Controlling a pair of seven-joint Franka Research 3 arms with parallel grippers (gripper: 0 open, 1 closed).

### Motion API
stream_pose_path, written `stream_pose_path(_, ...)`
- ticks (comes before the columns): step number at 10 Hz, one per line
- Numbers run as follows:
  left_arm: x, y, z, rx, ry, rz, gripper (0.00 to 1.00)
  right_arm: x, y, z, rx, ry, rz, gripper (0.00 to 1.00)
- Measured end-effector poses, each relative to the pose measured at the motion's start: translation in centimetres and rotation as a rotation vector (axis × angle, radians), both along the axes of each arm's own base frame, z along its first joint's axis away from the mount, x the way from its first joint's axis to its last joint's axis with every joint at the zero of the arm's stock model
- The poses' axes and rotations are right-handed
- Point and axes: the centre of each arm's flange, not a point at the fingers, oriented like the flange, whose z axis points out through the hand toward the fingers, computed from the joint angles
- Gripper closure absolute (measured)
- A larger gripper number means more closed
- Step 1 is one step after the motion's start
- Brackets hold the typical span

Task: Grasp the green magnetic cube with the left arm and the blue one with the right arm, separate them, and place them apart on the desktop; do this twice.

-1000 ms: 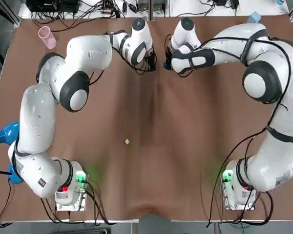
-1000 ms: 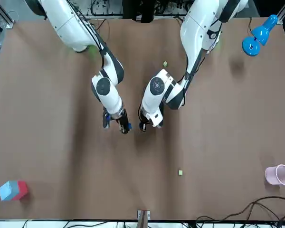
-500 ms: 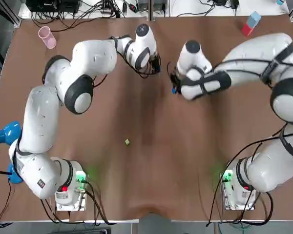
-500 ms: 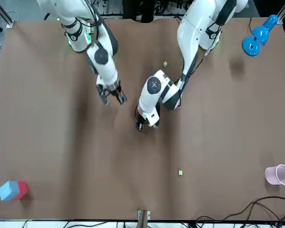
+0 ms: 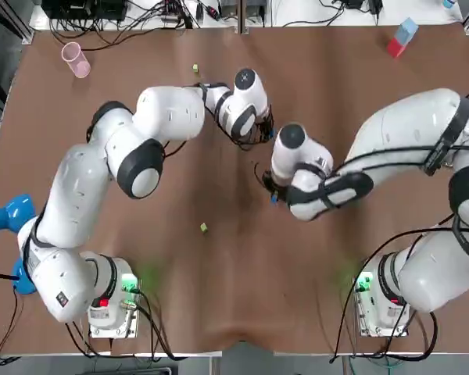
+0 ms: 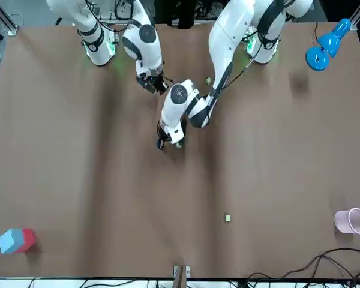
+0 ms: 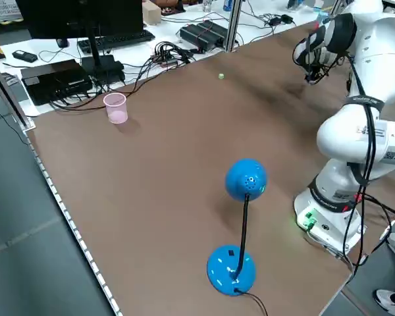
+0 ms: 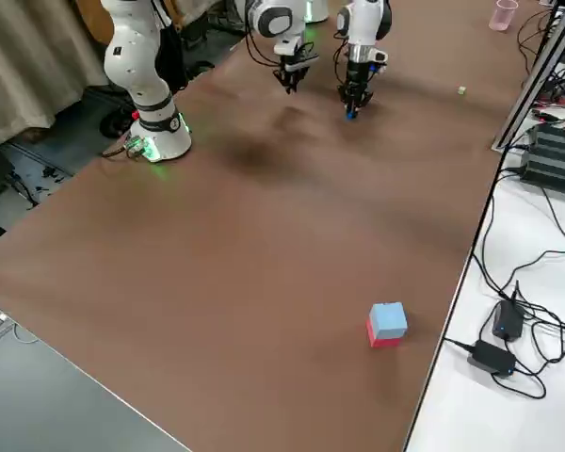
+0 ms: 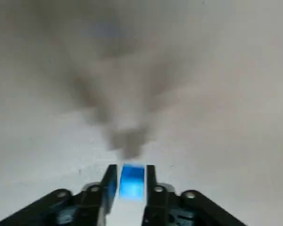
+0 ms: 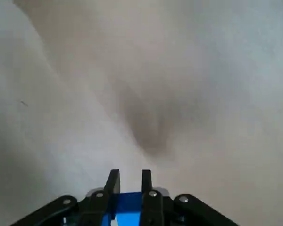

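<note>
Blue cube [image 9: 132,181] pinched in left end effector [image 9: 130,168], second blue cube [image 10: 127,207] in right end effector [image 10: 130,174]; two greens loose: near green cube [image 5: 203,227], far green cube [image 5: 195,68]; one pink cup [image 5: 76,59].

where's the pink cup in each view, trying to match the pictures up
Top view: pink cup at upper left, on the table's far left corner.
Front view: cup at lower right.
Left side view: cup at upper left, near the cables.
Right side view: cup at the top edge, right.
Left and right wrist views: not in them.
Shared landmark: the small green cube at the cup's end of the table.
</note>
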Motion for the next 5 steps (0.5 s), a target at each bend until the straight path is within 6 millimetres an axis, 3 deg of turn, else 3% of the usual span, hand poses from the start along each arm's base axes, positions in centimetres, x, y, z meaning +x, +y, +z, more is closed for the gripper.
stream_pose_path(2,0.5,0.1,0.4,-0.005,-0.012,0.000,0.50,-1.4,-1.7,-1.5,-0.042,0.021,0.114,0.77)
stream_pose_path(4,2.3,0.4,2.5,-0.023,-0.053,0.003,0.22,-3.1,-2.5,-2.4,-0.065,0.043,0.187,0.75)
stream_pose_path(5,4.3,1.7,4.4,-0.016,-0.086,0.003,0.06,-4.1,-2.1,-2.4,-0.065,0.045,0.211,0.71)
